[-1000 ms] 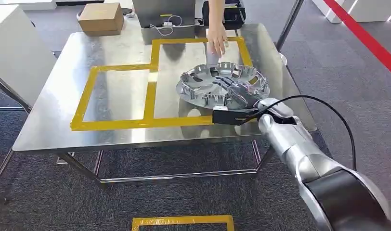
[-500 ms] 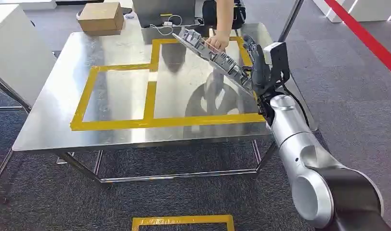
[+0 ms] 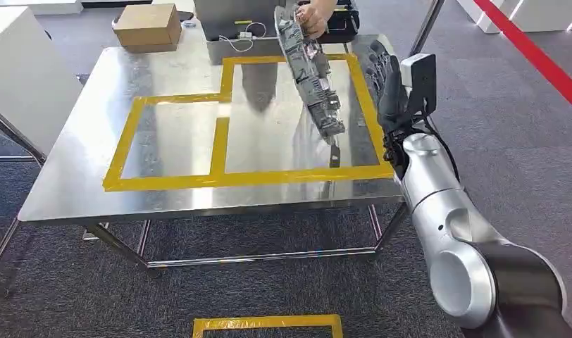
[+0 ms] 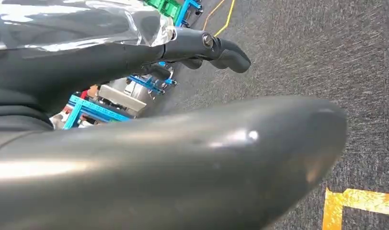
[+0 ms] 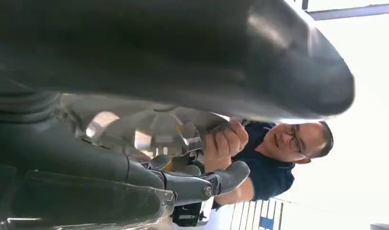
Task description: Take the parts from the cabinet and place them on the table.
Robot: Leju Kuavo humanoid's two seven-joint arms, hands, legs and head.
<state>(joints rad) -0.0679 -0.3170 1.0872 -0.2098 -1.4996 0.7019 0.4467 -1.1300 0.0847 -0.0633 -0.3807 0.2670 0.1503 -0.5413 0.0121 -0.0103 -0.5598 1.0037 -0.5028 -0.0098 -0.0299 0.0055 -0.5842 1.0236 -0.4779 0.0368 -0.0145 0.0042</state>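
Standing almost on edge, silver slotted wheel cover (image 3: 313,74) above table (image 3: 72,176).

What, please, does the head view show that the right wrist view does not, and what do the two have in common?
Head view alone: the steel table with its yellow tape outlines, the brown cardboard box and the silver right arm. Right wrist view alone: the person's dark blue shirt. Both: the robot's right hand raised with nothing in it, and a person's hand gripping the grey round wheel cover, tilted up off the table.

A person's hand (image 3: 312,17) holds the wheel cover (image 3: 311,70) steeply tilted over the table (image 3: 72,176) (blocking the right yellow-taped square).
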